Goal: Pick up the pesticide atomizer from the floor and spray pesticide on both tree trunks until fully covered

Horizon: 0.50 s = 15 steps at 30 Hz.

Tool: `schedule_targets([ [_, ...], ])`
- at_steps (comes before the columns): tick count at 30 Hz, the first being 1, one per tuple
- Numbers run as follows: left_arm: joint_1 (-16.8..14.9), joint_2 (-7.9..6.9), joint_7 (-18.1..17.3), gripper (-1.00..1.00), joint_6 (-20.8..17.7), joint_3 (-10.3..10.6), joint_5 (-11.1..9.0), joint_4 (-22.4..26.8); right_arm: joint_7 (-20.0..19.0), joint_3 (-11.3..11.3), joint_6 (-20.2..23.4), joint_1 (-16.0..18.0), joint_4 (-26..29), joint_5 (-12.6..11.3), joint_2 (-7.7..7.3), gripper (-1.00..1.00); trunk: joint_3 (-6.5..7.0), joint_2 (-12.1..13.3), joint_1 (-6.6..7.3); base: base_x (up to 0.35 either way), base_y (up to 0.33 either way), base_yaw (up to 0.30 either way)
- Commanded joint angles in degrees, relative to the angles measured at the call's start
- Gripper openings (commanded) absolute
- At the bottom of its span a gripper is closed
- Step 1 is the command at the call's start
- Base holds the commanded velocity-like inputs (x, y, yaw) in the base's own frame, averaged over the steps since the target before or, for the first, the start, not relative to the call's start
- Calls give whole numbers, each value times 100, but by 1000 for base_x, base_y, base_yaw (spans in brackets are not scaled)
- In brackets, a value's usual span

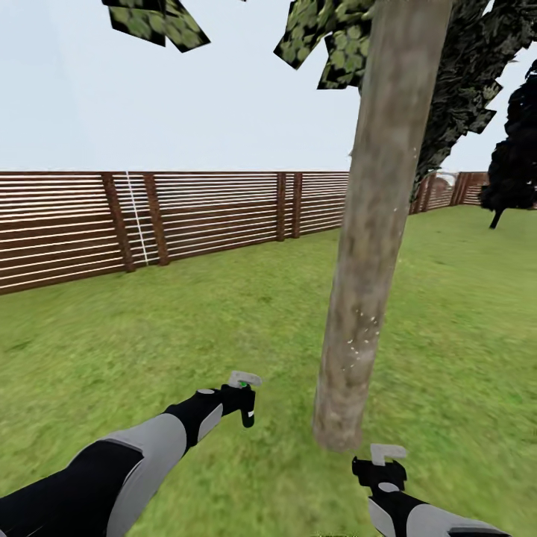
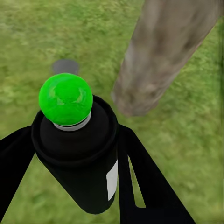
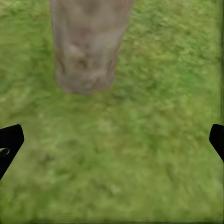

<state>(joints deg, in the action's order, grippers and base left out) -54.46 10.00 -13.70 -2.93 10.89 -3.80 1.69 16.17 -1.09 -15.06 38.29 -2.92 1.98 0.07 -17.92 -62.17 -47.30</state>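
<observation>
The pesticide atomizer [image 1: 247, 412] is a dark bottle with a green dot on top, and my left gripper [image 1: 242, 403] is shut on it, low over the grass just left of the tree trunk [image 1: 373, 224]. In the left wrist view the atomizer [image 2: 77, 140] sits between my black fingers [image 2: 140, 177], its green dot facing the camera, with the trunk [image 2: 158, 60] beyond it. A few white specks fleck the trunk's lower part [image 1: 362, 328]. My right gripper [image 1: 380, 471] hangs open near the trunk's foot. Its fingers are spread wide in the right wrist view, where the right gripper [image 3: 112, 140] faces the trunk base [image 3: 86, 46].
Green lawn [image 1: 186, 321] spreads all around. A brown slat fence [image 1: 149, 224] runs along the back. Blocky leaves [image 1: 328, 37] hang overhead. A dark tree [image 1: 514, 164] stands far right. A small grey disc [image 2: 65, 66] lies on the grass.
</observation>
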Motion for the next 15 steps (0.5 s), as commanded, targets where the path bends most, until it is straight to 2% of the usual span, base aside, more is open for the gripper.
schedule_targets([
  [1, -3, 0, -10, -100, -28, 27, -42, 7, 19, -11, -39, 12, -26, 21, 1, 100, -7, -5, -1, 21, 153, -300],
  [15, -3, 0, -10, -100, -23, 27, -42, 7, 20, -13, -40, 12, -27, 21, 2, 100, -7, -5, -1, 3, 19, -300],
])
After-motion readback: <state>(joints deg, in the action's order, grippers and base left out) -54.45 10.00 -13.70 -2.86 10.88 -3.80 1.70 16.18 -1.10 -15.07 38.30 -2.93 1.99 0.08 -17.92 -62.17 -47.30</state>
